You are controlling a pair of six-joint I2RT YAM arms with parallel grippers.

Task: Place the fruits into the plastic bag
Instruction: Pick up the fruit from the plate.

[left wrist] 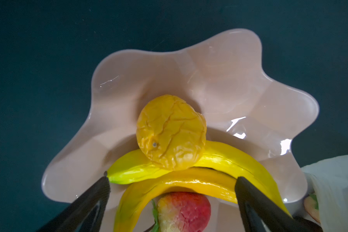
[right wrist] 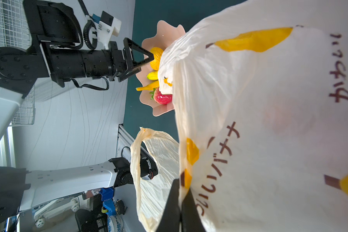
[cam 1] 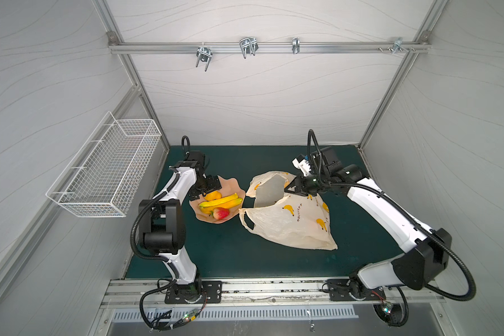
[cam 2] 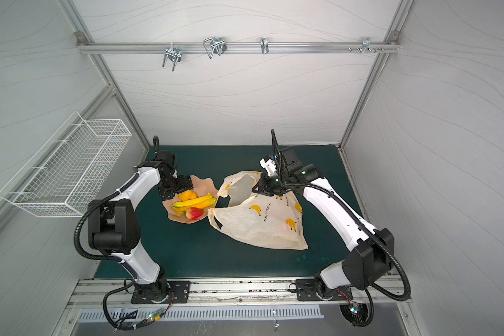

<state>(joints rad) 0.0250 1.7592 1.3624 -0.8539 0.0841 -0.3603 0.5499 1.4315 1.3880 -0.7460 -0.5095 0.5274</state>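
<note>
The fruits lie on a pinkish scalloped plate (cam 1: 235,186): a wrinkled orange piece (left wrist: 171,132), two yellow banana pieces (left wrist: 219,160) and a red strawberry (left wrist: 187,211). My left gripper (left wrist: 173,180) hangs open just above them, its fingers (left wrist: 96,194) either side of the bananas and holding nothing; in both top views it (cam 1: 206,192) (cam 2: 181,190) sits over the orange piece. The cream plastic bag (cam 1: 291,224) (cam 2: 259,227) lies to the right. My right gripper (right wrist: 180,188) (cam 1: 289,187) is shut on its upper rim, lifting the mouth open toward the plate.
A white wire basket (cam 1: 108,171) hangs on the left wall. Metal hooks (cam 1: 248,46) sit on the back rail. The dark green mat (cam 1: 230,256) runs to the front metal rail, where both arm bases are bolted.
</note>
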